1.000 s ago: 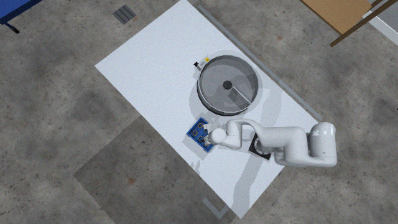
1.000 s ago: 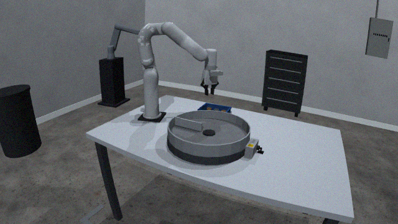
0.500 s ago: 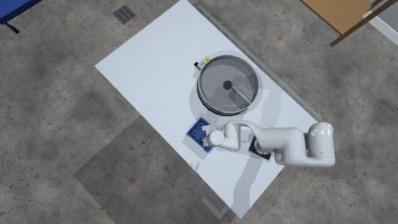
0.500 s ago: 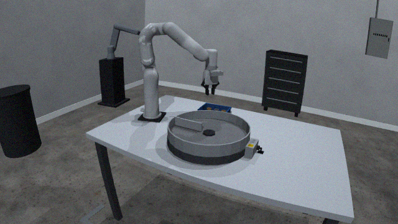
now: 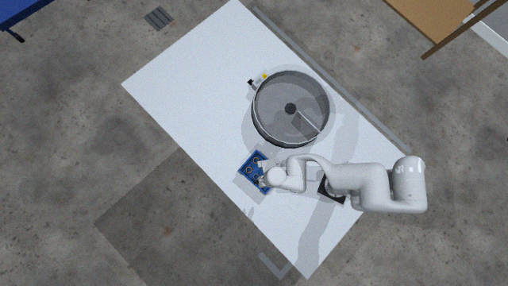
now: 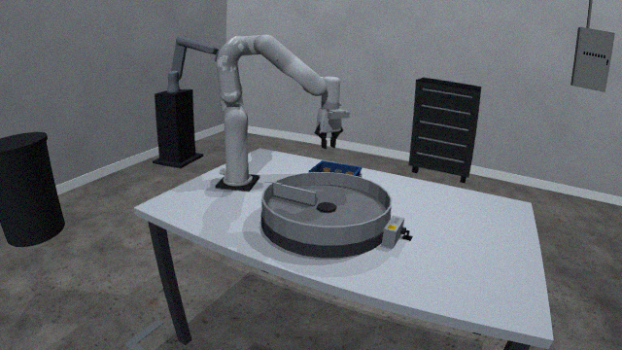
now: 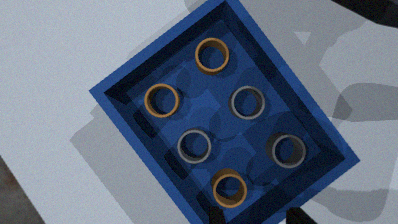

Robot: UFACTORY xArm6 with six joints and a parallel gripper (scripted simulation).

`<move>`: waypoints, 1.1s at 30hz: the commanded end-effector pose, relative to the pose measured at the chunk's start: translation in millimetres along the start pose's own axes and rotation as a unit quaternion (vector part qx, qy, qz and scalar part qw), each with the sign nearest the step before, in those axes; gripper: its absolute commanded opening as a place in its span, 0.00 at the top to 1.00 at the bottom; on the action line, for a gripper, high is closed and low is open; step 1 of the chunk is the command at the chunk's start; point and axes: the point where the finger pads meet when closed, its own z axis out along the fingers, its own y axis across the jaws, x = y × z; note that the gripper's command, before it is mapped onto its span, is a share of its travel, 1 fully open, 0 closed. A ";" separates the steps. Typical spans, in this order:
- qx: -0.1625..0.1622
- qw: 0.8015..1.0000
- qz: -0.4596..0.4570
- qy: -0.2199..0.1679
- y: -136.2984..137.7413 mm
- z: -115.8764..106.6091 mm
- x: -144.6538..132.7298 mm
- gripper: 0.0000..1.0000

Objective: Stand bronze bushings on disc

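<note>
The blue crate (image 5: 248, 161) (image 6: 335, 169) (image 7: 165, 50) stands on the white table beside the turntable. In the wrist view it holds three bronze bushings (image 7: 197, 56) (image 7: 146, 100) (image 7: 230, 174) and three steel bushings (image 7: 232, 103) (image 7: 179, 146) (image 7: 303, 151), all upright on open ends. My gripper (image 6: 328, 142) (image 7: 257, 218) hangs well above the crate, partly open, with nothing between its fingers. Its fingertips frame the crate's near edge by the nearest bronze bushing. The turntable's grey disc (image 5: 274, 119) (image 6: 355, 206) with its dark hub (image 5: 290, 108) (image 6: 327, 207) bears no bushings.
A raised rim rings the disc, and a straight fence (image 5: 309, 121) (image 6: 293, 193) runs from the hub to the rim. A small control box (image 5: 259, 79) (image 6: 393, 231) sits at the turntable's side. The arm's base (image 6: 237, 182) stands on the table near the crate.
</note>
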 end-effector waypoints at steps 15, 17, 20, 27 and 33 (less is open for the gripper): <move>0.002 1.000 0.000 0.001 -1.7 0.1 0.2 0.59; 0.002 1.000 0.000 0.001 -1.7 3.3 0.2 0.59; 0.002 1.000 0.000 0.001 -1.7 5.7 0.2 0.59; 0.002 1.000 0.000 0.001 -1.8 33.9 0.3 0.59; 0.002 1.000 0.000 0.001 -2.0 60.6 0.3 0.59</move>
